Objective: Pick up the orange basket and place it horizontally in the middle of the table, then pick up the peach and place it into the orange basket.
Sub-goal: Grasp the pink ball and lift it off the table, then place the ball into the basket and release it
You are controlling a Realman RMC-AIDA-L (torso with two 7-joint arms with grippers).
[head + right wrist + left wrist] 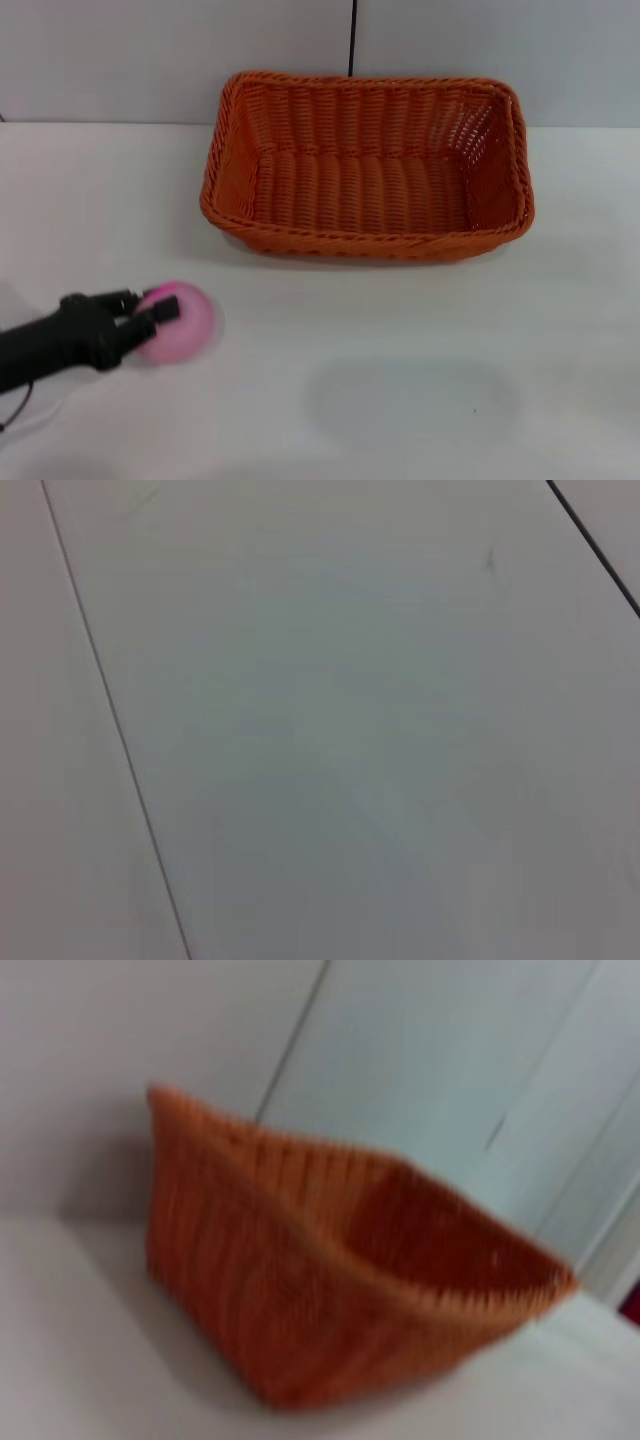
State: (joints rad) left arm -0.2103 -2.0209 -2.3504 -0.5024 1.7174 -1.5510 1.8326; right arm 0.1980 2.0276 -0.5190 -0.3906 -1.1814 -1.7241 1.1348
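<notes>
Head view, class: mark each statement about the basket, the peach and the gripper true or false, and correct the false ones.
1. The orange basket is empty. True.
2. The peach lies inside the basket. False: it is on the table, in front of the basket toward the robot's left.
3. The left gripper is at the peach. True.
4. The basket lies upside down. False: its opening faces up.
5. The right gripper is over the basket. False: it is not in view.

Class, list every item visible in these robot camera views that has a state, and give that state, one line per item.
Orange woven wicker basket: upright, empty, lying lengthwise on the table.
Small round pink peach: outside the basket, on the white table, gripped.
Left end effector: shut on the peach.
Right end effector: not in view.
</notes>
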